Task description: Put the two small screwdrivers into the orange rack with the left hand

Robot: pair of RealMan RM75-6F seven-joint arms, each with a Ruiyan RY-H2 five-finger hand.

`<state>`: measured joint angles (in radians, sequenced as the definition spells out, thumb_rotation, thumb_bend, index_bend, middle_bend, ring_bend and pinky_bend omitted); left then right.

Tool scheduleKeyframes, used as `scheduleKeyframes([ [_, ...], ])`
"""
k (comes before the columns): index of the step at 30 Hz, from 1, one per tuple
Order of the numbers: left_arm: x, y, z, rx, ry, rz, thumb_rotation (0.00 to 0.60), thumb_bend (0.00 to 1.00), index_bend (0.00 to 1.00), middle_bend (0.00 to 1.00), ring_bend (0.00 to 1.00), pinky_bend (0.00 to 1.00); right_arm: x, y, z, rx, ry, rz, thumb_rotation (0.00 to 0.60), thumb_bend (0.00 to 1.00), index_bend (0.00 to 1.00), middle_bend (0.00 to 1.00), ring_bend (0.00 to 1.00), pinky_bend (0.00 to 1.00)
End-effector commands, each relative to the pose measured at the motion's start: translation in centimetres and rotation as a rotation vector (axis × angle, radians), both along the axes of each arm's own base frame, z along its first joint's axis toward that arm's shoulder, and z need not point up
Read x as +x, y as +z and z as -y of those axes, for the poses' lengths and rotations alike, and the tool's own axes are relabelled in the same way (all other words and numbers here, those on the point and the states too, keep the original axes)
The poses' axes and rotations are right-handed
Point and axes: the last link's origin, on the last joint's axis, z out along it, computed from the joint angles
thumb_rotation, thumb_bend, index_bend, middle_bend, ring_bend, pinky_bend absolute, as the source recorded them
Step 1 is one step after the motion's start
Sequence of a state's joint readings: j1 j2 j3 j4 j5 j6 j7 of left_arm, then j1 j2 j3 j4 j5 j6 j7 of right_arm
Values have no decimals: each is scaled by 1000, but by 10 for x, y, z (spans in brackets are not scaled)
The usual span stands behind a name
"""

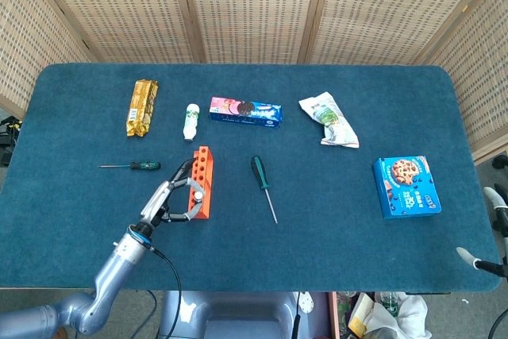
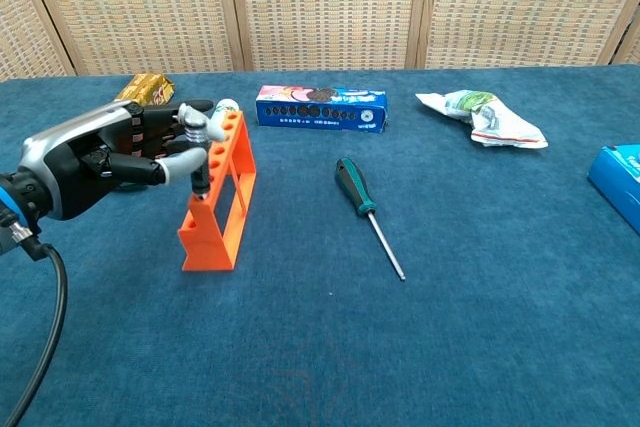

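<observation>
The small screwdriver [image 2: 201, 157] stands upright in a near-end hole of the orange rack [image 2: 221, 194], the left hand [image 2: 100, 155] pinching its handle. Letting go with a sideways tug could tip the light rack. The second small one [image 1: 131, 166] lies on the worktop [image 1: 333, 228] (well apart, leftward). The right hand is partly seen at the right edge.

Left hand [image 1: 171, 200] parked right up against the orange rack [image 1: 199, 182]

One small green-handled screwdriver [image 1: 131, 166] lies off to the rack's left, a bigger screwdriver [image 1: 263, 187] to its right. Snack packs and a blue cookie box [image 1: 406, 186] sit around the blue table [image 1: 317, 236].
</observation>
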<state>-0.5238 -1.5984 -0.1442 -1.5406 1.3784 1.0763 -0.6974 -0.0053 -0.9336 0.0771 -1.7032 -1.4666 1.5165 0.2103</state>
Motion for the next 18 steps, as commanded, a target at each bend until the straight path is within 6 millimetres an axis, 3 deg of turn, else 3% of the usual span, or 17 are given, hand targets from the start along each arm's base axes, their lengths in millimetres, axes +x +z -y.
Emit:
scheduleKeyframes([
  [1,0,2,1,-2,-5,-4,600,382,315,0,0,0,0,0,0,0,0,0,600,0,0,0,0,0],
  [4,0,5,2,-3,-10,-6,600,310,286,0,0,0,0,0,0,1,2,-1,600,0,0,0,0,0],
  [10,-1,18,4,17,-20,10,600,292,240,0,0,0,0,1,-1,-1,2,1,600,0,0,0,0,0],
  [15,1,45,8,65,-59,21,600,297,178,0,0,0,1,1,-1,-1,6,2,600,0,0,0,0,0],
  [18,4,74,14,117,-115,-6,600,331,158,0,0,0,2,1,-2,-2,9,4,600,0,0,0,0,0],
])
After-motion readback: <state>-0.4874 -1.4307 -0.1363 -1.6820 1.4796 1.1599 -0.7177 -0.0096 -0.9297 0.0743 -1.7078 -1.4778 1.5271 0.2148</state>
